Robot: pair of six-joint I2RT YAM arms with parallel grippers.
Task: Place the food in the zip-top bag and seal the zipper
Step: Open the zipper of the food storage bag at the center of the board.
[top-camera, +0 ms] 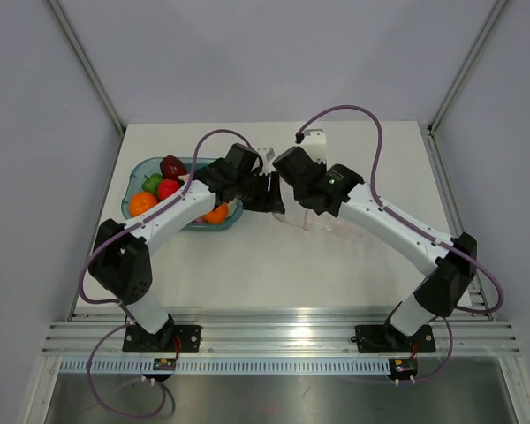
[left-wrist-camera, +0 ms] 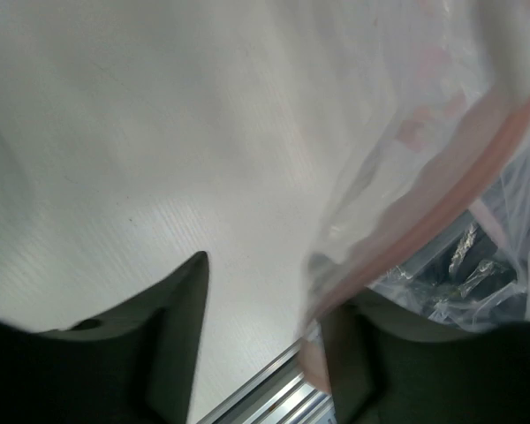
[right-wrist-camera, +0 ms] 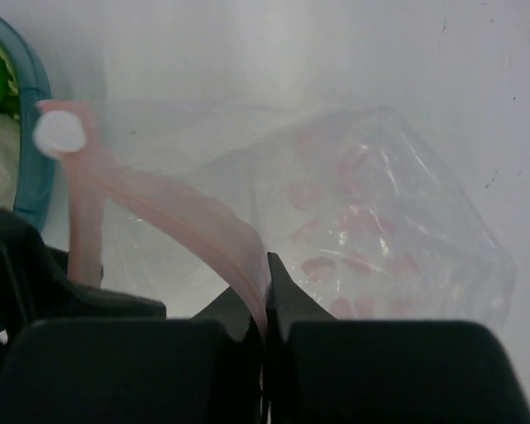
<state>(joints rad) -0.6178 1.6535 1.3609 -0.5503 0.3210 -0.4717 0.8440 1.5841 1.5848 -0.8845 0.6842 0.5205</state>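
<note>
While two robot arms lean in head to head over the white table [top-camera: 274, 265], the toy food [top-camera: 163, 187] sits unbagged in its tray. The left arm [top-camera: 172, 221] stretches diagonally from its base across the teal tray [top-camera: 134, 177], covering the tray's far right part and half hiding an orange ball [top-camera: 216, 213] beneath it. The right arm [top-camera: 397, 225] bends in from the other side. Its wrist hangs over the zip-top bag [top-camera: 322, 219], which dangles clear and crinkled from the gripper just right of the tray, near the middle. From overhead the two black heads block most of the bag's mouth.

Seen from its own wrist camera, the right gripper [right-wrist-camera: 265, 296] is pinched tight on the zipper [right-wrist-camera: 185, 208], the pink strip running up out of the closed fingers toward the tray. The left gripper [left-wrist-camera: 265, 296] stands with its fingers spread apart, the bag's pink edge lying against the inner side of one finger but not clamped.

In the tray, clear of the arm, rest a second orange ball [top-camera: 142, 203], a red piece [top-camera: 168, 188], a dark red piece [top-camera: 172, 165] and a green piece [top-camera: 152, 183]. The white cauliflower [right-wrist-camera: 0, 168] shows only at the edge of the right wrist view. Smallest of all, a round white slider [right-wrist-camera: 59, 134] caps the zipper's end beside the tray's rim.
</note>
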